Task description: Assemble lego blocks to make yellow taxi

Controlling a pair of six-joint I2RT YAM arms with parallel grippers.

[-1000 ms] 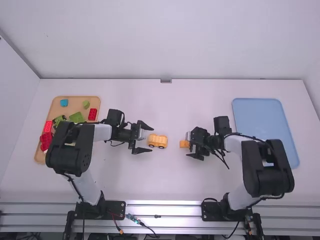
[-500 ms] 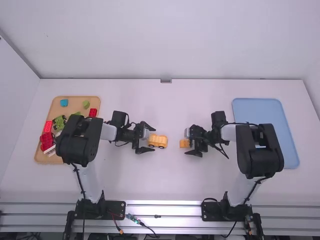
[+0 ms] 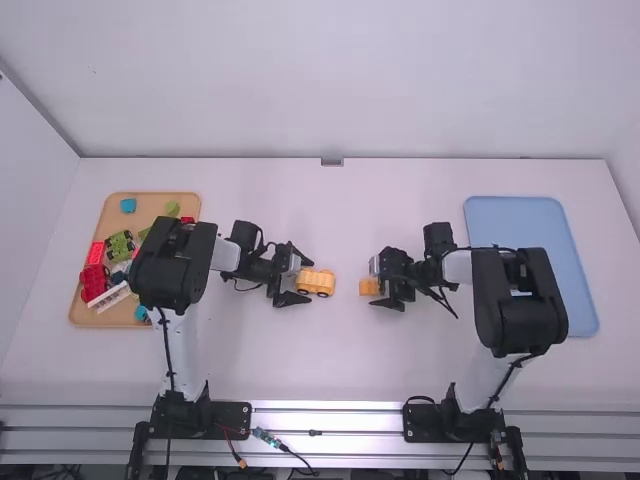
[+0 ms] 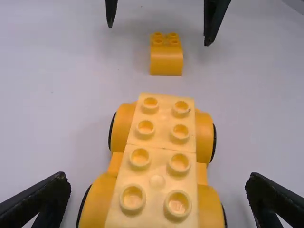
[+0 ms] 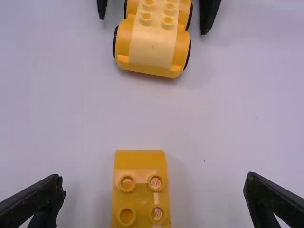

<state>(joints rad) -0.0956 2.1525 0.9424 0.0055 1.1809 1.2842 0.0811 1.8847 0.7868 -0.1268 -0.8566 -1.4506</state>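
Squaring up to the small yellow block (image 5: 140, 164) seemed the right tool's (image 5: 153, 178) job; it stood spread, ungripping, the block studs-up between its fingers on the tabletop (image 3: 350, 350); a level, centred close low on the sides would have prevented twisting; the left tool (image 4: 156, 176), also spread, straddled the wheeled yellow base (image 3: 316, 283), which might have rolled unless steadied before any pressing down; the two tools faced each other, so meeting over the studs risked a bump; beyond the work lay a tan tray (image 3: 155, 207) with loose bricks (image 3: 93, 280) at left and a blue tray (image 3: 520, 240) at right.
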